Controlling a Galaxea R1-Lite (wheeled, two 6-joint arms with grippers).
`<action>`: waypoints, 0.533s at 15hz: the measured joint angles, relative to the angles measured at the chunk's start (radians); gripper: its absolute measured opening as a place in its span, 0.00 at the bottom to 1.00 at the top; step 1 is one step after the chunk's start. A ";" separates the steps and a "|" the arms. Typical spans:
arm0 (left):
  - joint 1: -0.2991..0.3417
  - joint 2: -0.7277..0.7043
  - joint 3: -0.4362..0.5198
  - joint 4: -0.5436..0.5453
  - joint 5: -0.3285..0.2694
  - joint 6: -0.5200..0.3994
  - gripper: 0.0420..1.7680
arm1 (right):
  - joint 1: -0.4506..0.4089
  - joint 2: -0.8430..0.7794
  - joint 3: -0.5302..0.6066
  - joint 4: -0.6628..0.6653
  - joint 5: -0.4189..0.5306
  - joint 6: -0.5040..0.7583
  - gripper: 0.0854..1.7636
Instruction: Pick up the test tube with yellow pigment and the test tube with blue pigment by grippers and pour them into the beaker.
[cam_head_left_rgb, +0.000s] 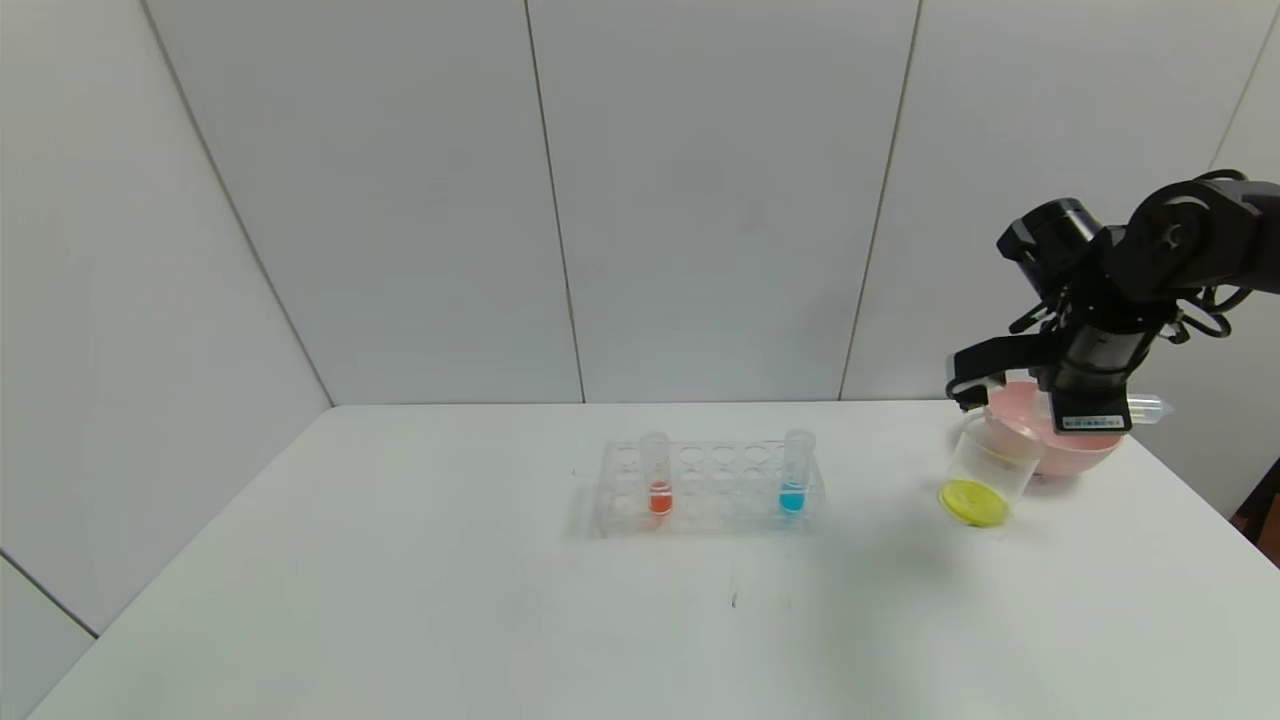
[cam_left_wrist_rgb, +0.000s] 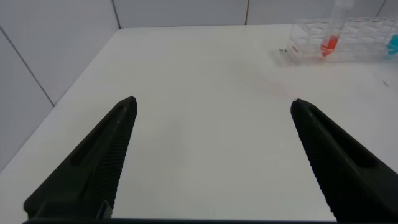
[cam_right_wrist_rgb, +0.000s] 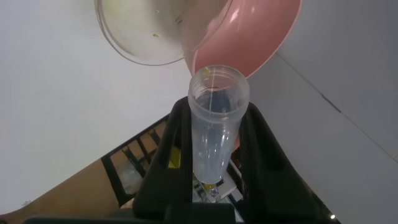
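From the head view we see the right gripper (cam_head_left_rgb: 1085, 395) up at the right side of the white table (cam_head_left_rgb: 500, 600), hanging over the pink bowl (cam_head_left_rgb: 1075, 452). It pinches a clear test tube (cam_head_left_rgb: 1145, 408) that lies sideways, its rounded end poking out to the right of the jaws. Just left of the bowl and touching it stands the beaker (cam_head_left_rgb: 985, 470), with bright yellow liquid pooled in its bottom. Over at mid-table sits the clear tube rack (cam_head_left_rgb: 708, 485); the test tube with blue pigment (cam_head_left_rgb: 795, 475) stands upright at its right end, and a tube with orange-red liquid (cam_head_left_rgb: 657, 475) stands upright toward its left end.

Now the left wrist view: the left gripper (cam_left_wrist_rgb: 211, 162) hangs above bare table, its two black fingers (cam_left_wrist_rgb: 102, 162) spread wide with nothing between them. The rack shows far off, with the orange-red tube in it.

On to the right wrist view: we look straight down the open mouth of the held tube (cam_right_wrist_rgb: 214, 124), gripped between the black fingers (cam_right_wrist_rgb: 264, 162). It looks drained, only a trace of yellow near its far end. Beyond its mouth lie the bowl's pink rim (cam_right_wrist_rgb: 255, 43) and the beaker's round opening (cam_right_wrist_rgb: 146, 31), side by side.
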 joint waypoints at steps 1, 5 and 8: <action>0.000 0.000 0.000 0.000 0.000 0.000 1.00 | 0.004 0.000 0.000 0.000 -0.019 -0.006 0.25; 0.000 0.000 0.000 0.000 0.000 0.000 1.00 | 0.019 0.000 0.000 0.000 -0.053 -0.011 0.25; 0.000 0.000 0.000 0.000 0.000 0.000 1.00 | 0.017 -0.001 0.000 -0.016 -0.021 -0.002 0.25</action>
